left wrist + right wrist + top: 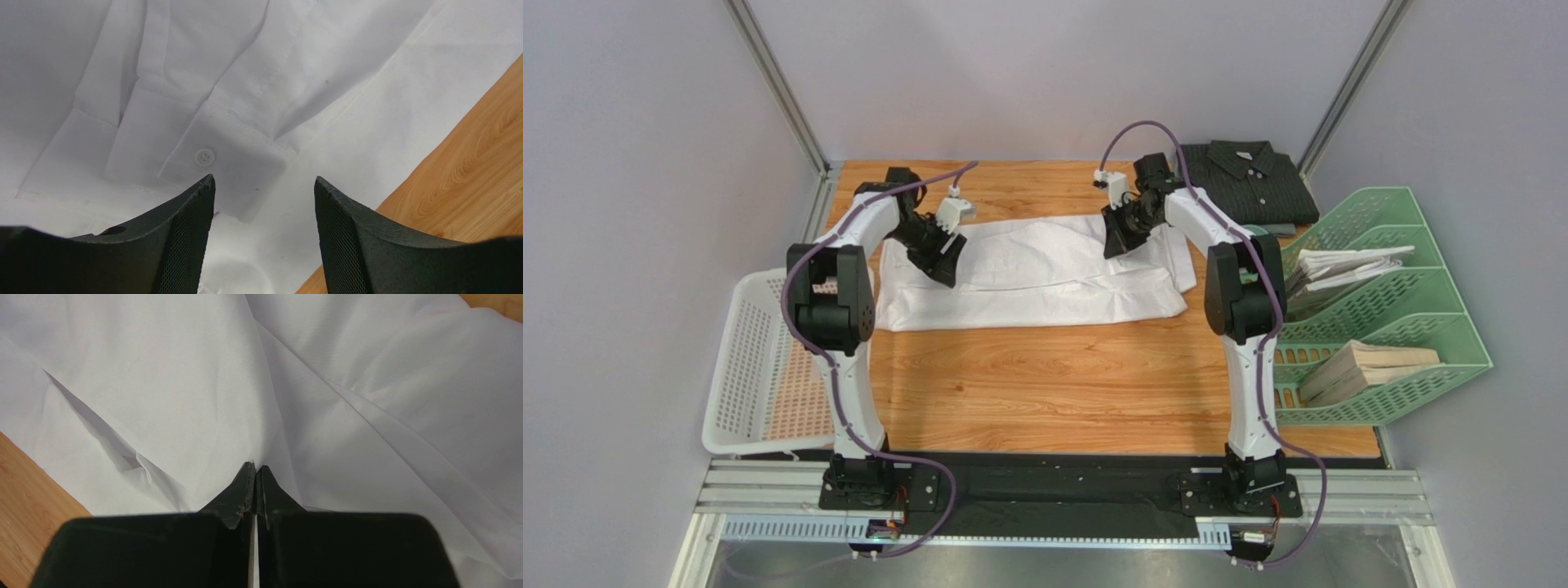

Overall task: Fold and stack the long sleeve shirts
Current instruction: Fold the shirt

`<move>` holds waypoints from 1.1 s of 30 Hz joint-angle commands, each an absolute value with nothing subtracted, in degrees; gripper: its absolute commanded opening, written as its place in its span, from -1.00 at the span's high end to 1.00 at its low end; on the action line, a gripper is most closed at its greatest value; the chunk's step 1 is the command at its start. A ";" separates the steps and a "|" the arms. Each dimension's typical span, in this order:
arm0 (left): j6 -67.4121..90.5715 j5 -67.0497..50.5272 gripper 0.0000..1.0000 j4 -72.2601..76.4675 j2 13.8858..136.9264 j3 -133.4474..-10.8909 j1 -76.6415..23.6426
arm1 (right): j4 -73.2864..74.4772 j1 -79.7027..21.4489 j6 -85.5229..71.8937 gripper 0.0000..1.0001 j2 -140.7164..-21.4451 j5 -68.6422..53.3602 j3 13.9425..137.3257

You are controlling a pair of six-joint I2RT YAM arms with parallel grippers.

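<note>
The white shirt [1026,276] lies across the far middle of the table as a long, partly folded strip. My left gripper [944,260] hovers open just above its left end; in the left wrist view the gripper [264,184] is open, with a buttoned cuff [205,157] just beyond its left finger. My right gripper [1120,239] is at the shirt's right end. In the right wrist view it [255,468] is shut on a ridge of the white cloth [184,373]. The dark charcoal shirt [1244,178] lies folded at the far right corner.
A white mesh basket [756,368] sits off the table's left edge. A green file rack [1406,306] holding white papers [1339,263] and brown sheets [1369,365] stands at the right. Bare wood table [1075,380] lies between the shirt and the arm bases.
</note>
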State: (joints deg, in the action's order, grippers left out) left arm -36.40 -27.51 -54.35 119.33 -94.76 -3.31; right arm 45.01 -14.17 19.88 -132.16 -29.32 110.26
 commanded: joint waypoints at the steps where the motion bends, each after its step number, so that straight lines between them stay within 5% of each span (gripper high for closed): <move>1: -35.86 -27.51 -0.33 -52.74 115.66 -96.06 -2.64 | 42.99 -15.03 20.13 1.00 -132.19 -28.30 114.26; 11: -32.52 -22.41 -0.45 -47.90 114.87 -94.75 -1.76 | 42.18 -15.12 21.44 1.00 -134.21 -23.13 118.39; 21: -33.48 -18.64 -0.51 -47.99 116.01 -97.38 -1.76 | 46.75 -14.94 26.63 0.12 -128.07 -13.80 112.50; 33: -34.37 -11.34 -0.45 -46.58 118.47 -95.37 -1.93 | 51.42 -14.41 20.57 0.07 -112.24 -14.67 99.77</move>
State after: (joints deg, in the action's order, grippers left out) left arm -33.80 -14.39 -48.12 118.08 -96.03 -2.11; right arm 49.71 -13.89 23.27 -117.14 -13.54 104.38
